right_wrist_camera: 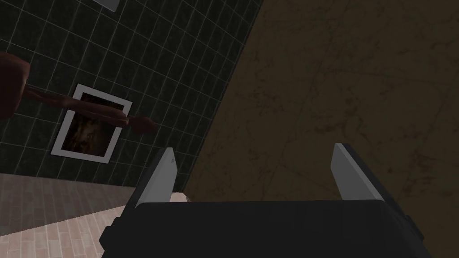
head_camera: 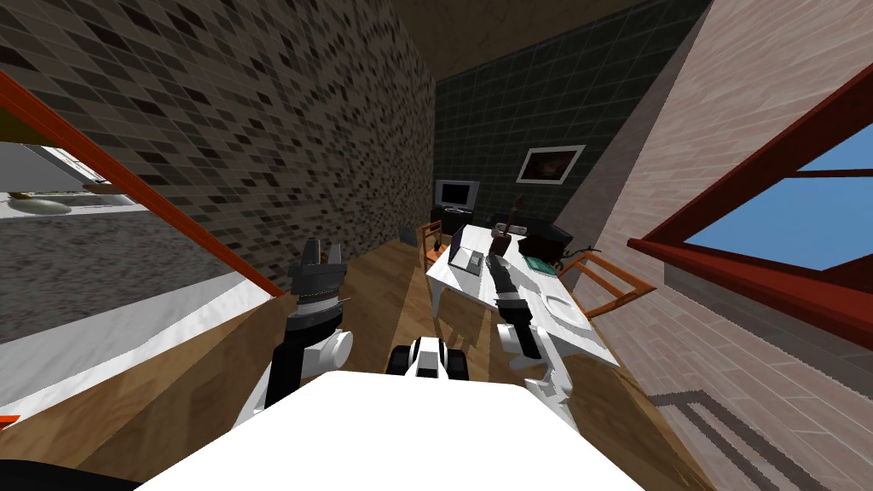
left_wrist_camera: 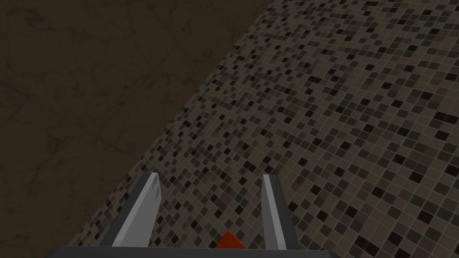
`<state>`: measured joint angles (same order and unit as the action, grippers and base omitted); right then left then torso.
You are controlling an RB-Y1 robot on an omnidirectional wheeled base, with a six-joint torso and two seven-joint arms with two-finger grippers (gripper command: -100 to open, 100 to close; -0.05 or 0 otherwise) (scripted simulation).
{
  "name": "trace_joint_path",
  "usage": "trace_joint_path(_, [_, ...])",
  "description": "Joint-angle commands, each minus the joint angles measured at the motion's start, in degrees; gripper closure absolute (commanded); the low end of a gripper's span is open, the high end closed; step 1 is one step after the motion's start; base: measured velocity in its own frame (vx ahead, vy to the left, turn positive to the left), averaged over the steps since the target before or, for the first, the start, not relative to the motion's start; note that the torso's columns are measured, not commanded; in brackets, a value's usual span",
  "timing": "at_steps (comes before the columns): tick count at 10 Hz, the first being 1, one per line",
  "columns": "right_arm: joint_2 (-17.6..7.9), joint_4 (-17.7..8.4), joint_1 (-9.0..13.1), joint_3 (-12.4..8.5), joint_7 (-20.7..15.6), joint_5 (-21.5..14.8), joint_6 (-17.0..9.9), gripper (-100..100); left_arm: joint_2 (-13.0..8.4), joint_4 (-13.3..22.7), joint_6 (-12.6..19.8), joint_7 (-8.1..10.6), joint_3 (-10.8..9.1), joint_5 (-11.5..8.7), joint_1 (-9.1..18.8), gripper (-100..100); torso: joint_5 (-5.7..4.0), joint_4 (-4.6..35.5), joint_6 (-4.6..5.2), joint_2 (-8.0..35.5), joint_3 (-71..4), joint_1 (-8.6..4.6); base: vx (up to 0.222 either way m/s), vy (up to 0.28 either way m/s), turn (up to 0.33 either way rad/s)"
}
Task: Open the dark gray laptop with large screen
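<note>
A white table (head_camera: 558, 320) stands ahead to my right. At its far left end is a laptop (head_camera: 465, 249) with a dark lid standing partly raised over a light base. My right gripper (head_camera: 494, 258) hovers above the table just right of the laptop and points upward. Its fingers (right_wrist_camera: 163, 177) are open and hold nothing. A brown rod-shaped object (right_wrist_camera: 89, 107) crosses in front of it; the same brown object (head_camera: 505, 230) stands on the table behind the laptop. My left gripper (head_camera: 321, 253) is raised at my left near the mosaic wall, with open fingers (left_wrist_camera: 143, 206) and nothing between them.
A black box-like object (head_camera: 546, 240) and a teal book (head_camera: 539, 264) lie at the table's far end. Orange wooden chairs stand to the left (head_camera: 430, 240) and right (head_camera: 609, 288) of the table. A white counter (head_camera: 102, 332) runs along my left.
</note>
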<state>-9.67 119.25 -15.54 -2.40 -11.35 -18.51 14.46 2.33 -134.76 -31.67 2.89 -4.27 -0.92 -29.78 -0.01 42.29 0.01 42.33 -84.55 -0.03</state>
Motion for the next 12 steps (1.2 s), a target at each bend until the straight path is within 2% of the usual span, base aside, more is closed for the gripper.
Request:
trace_joint_path(1, [0.08,-3.32,2.59,0.37,-3.7,-4.68,-3.83,-100,0.0,0.0,0.0,0.0,0.0,0.0,0.0,0,0.01,0.0,-0.02,0.0,0.01,0.08,0.041,0.108,0.021])
trace_joint_path(2, [0.08,-3.32,2.59,0.37,-3.7,-5.75,-3.98,-100,0.01,0.0,0.0,0.0,0.01,0.0,0.0,0,0.05,0.0,-0.01,-0.03,-0.01,0.19,0.033,0.08,0.005])
trace_joint_path(4, [-0.14,-6.8,5.32,0.43,-6.95,-9.57,-7.63,-100,0.0,0.0,0.0,0.0,0.0,0.0,0.0,0,-0.02,-0.01,-0.01,-0.04,-0.01,-0.03,0.048,0.083,0.017])
trace_joint_path(5, [-0.14,-6.8,5.32,0.43,-6.95,-10.77,-7.79,-100,0.0,0.0,0.0,0.0,0.0,0.0,0.0,0,0.01,-0.03,-0.02,-0.11,-0.06,0.07,0.048,0.071,0.005])
trace_joint_path(6, [-0.21,-8.63,6.71,0.46,-8.6,-12.68,-9.74,-100,0.0,0.0,0.0,0.0,0.0,0.0,0.0,0,0.0,-0.02,0.0,-0.06,-0.04,-0.02,0.047,0.062,0.012])
trace_joint_path(7, [-0.21,-8.63,6.71,0.46,-8.6,-13.31,-9.74,-100,0.0,0.0,0.0,0.0,0.0,0.0,0.0,0,-0.01,-0.01,-0.01,-0.05,-0.02,-0.01,0.034,0.05,0.007])
trace_joint_path(8, [-0.25,-10.51,8.12,0.49,-10.25,-15.61,-11.71,-100,0.0,0.0,0.0,0.0,0.0,0.0,0.0,0,-0.01,0.0,0.0,0.01,0.01,-0.04,0.035,0.059,0.01])
trace_joint_path(9, [-0.25,-10.51,8.12,0.49,-10.25,-15.86,-11.71,-100,0.0,0.0,0.0,0.0,0.0,0.0,0.0,0,0.0,0.0,-0.01,-0.02,0.0,0.03,0.034,0.049,0.008])
trace_joint_path(11, [-0.24,-14.39,10.98,0.56,-13.57,-19.82,-15.34,-100,0.0,0.0,0.0,0.0,0.0,0.0,0.0,0,0.01,-0.02,-0.02,-0.09,-0.04,0.08,0.049,0.079,0.017])
trace_joint_path(12, [-0.24,-14.45,10.98,0.56,-13.57,-20.98,-15.69,-100,0.0,0.0,0.0,0.0,0.0,0.0,0.0,0,0.04,-0.02,-0.02,-0.08,-0.05,0.15,0.045,0.076,0.006])
